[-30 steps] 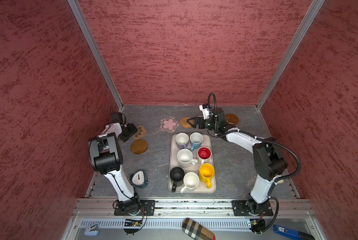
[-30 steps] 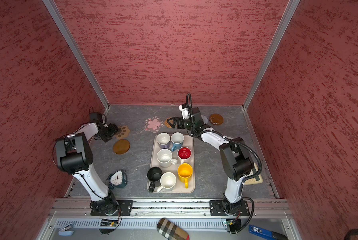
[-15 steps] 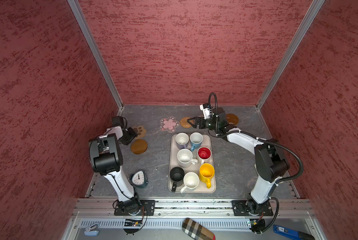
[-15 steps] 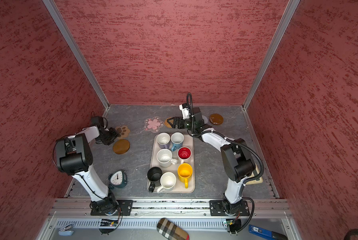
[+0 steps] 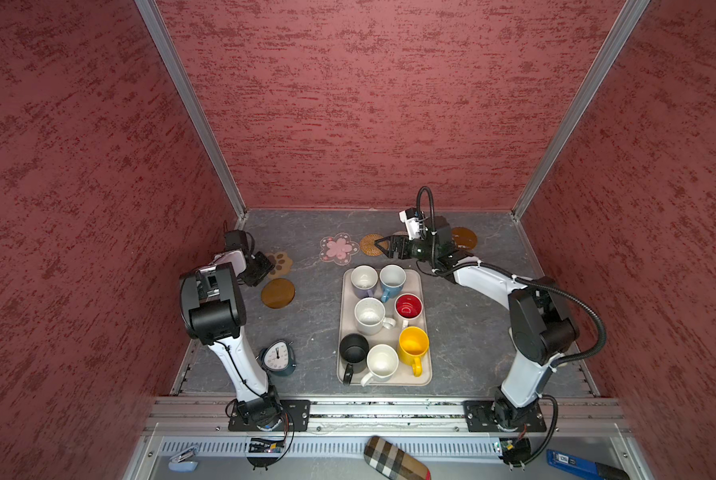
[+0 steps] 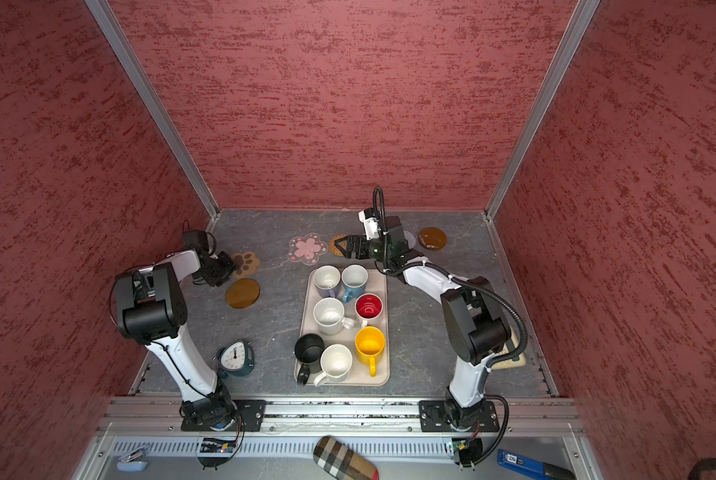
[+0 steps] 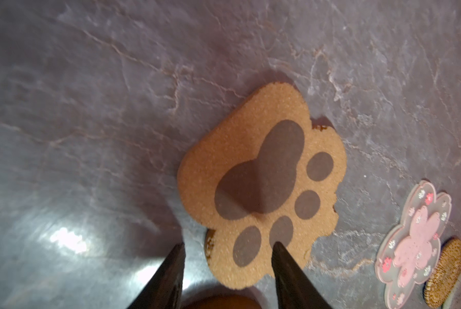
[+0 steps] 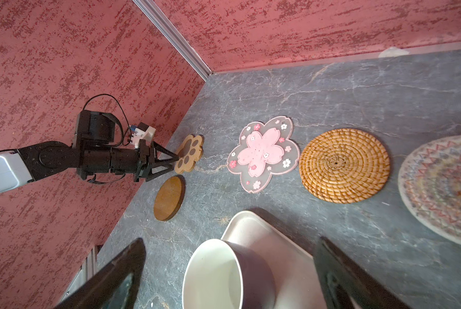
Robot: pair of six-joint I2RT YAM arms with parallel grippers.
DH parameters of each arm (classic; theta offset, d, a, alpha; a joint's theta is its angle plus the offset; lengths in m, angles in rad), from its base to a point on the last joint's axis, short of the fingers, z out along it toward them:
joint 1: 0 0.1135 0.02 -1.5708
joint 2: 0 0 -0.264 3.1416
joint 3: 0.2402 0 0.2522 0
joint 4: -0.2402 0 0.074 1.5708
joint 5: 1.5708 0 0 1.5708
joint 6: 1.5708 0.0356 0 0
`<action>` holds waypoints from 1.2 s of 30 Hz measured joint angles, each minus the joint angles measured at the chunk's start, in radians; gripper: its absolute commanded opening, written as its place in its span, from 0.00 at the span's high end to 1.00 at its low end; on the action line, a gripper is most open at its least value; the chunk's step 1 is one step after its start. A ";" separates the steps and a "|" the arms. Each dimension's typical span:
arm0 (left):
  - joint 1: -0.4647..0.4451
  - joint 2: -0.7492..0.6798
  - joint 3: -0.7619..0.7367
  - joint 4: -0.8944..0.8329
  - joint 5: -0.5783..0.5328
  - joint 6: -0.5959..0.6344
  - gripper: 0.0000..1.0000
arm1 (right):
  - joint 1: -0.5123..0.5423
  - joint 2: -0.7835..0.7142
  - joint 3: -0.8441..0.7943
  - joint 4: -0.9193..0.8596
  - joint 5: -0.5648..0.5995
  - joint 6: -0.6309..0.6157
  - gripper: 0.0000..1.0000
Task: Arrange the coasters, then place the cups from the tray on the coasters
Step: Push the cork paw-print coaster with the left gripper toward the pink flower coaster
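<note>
The tray (image 5: 415,282) is beige and rectangular, with rounded corners and a low rim. It lies flat on the grey table (image 5: 306,332), its long axis running from the near rail toward the back wall.

Seven mugs stand upright on the tray. The lavender-grey mug (image 5: 363,279) and the light blue mug (image 5: 392,279) are at its far end. The white mug (image 5: 369,316) and the red-lined mug (image 5: 408,308) are mid-tray. The black mug (image 5: 354,348), the yellow mug (image 5: 413,344) and the second white mug (image 5: 382,363) are at its near end. The black and yellow handles point toward the tray's near edge.

The coasters lie flat off the tray. The whitish woven round (image 8: 443,190), the rattan round (image 5: 368,245) and the pink flower (image 5: 338,248) are just beyond its far edge. One brown disc (image 5: 463,237) is past its far right corner, and the other brown disc (image 5: 278,293) is to its left. The tan paw (image 5: 280,264) is left of its far left corner, toes turned toward the tray.

The right gripper (image 8: 231,240) hangs over the tray's far edge with its fingers spread wide, higher than the mugs and clear of them. The left gripper (image 7: 228,243), left of the tray, has its fingers apart, with the paw's toe edge between them.
</note>
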 measured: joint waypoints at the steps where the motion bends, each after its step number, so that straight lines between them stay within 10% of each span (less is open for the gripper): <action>1: 0.000 0.009 0.010 0.003 -0.001 0.000 0.47 | 0.000 0.000 0.000 -0.001 0.000 -0.002 0.01; 36: -0.148 0.225 0.336 -0.066 0.007 -0.068 0.48 | -0.013 0.000 0.000 -0.008 0.011 -0.044 0.01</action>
